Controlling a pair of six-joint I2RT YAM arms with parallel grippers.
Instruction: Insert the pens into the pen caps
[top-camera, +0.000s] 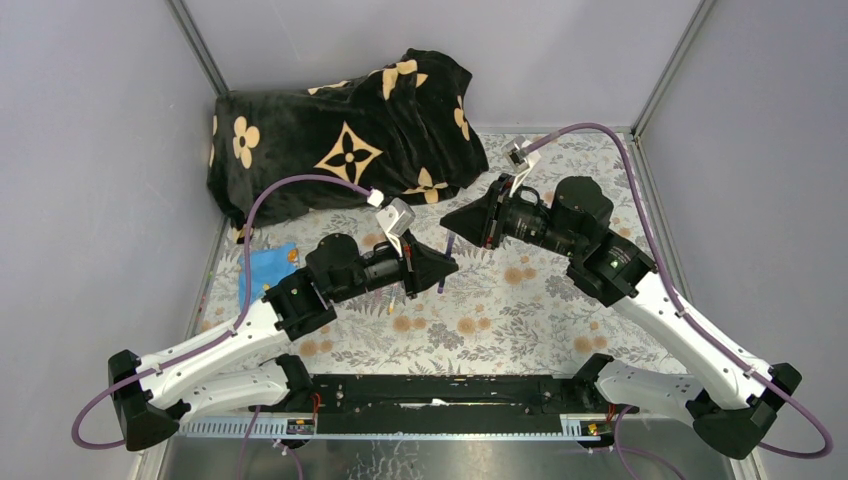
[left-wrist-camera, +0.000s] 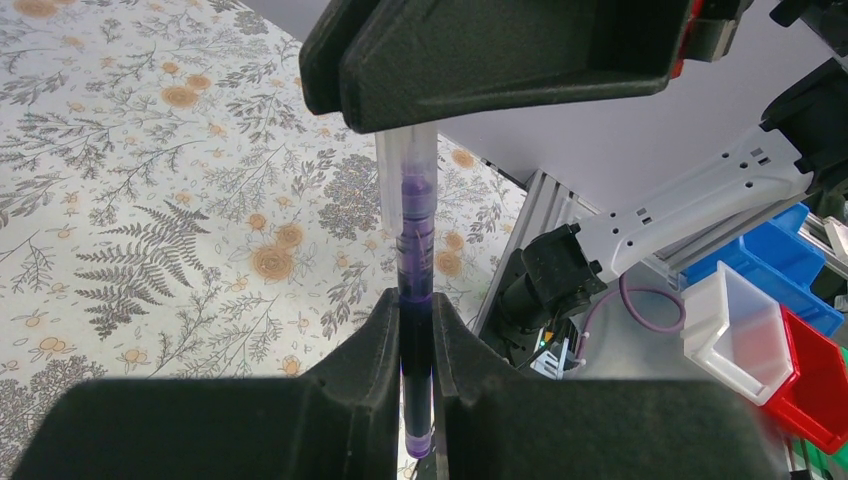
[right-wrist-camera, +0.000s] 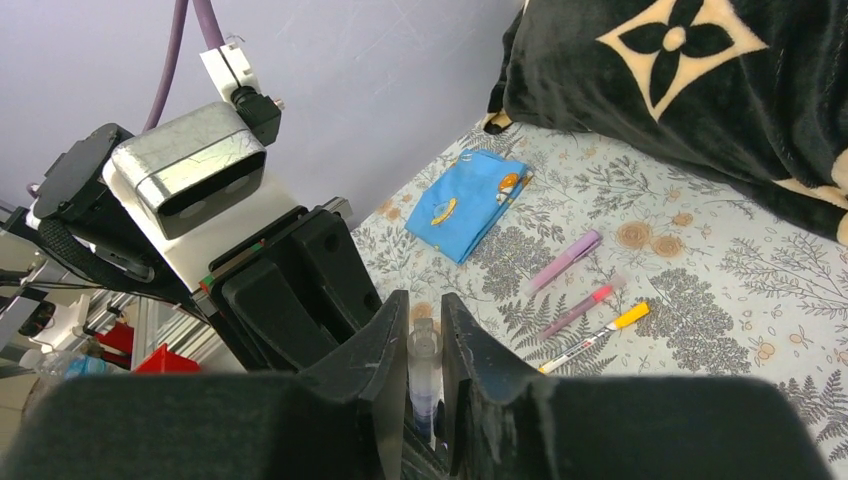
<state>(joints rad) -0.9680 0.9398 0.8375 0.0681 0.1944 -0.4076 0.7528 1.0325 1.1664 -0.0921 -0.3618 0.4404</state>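
My left gripper (left-wrist-camera: 416, 305) is shut on a dark blue-purple pen (left-wrist-camera: 415, 250) and holds it above the floral tablecloth. A clear pen cap (left-wrist-camera: 406, 165) sits over the pen's far end. My right gripper (right-wrist-camera: 424, 305) is shut on that cap (right-wrist-camera: 424, 350), with a finger touching each side. In the top view the two grippers (top-camera: 440, 268) (top-camera: 452, 222) meet tip to tip at mid-table, the pen (top-camera: 446, 254) between them. Three other pens lie on the cloth: a lilac one (right-wrist-camera: 566, 260), a pink-capped one (right-wrist-camera: 578, 308) and a white one with a yellow cap (right-wrist-camera: 594, 338).
A black blanket with tan flower shapes (top-camera: 350, 140) is heaped at the back left. A blue flat cloth-like card (top-camera: 268, 268) lies near the left edge, beside the loose pens. Blue, white and red bins (left-wrist-camera: 760, 330) stand beyond the table's near edge.
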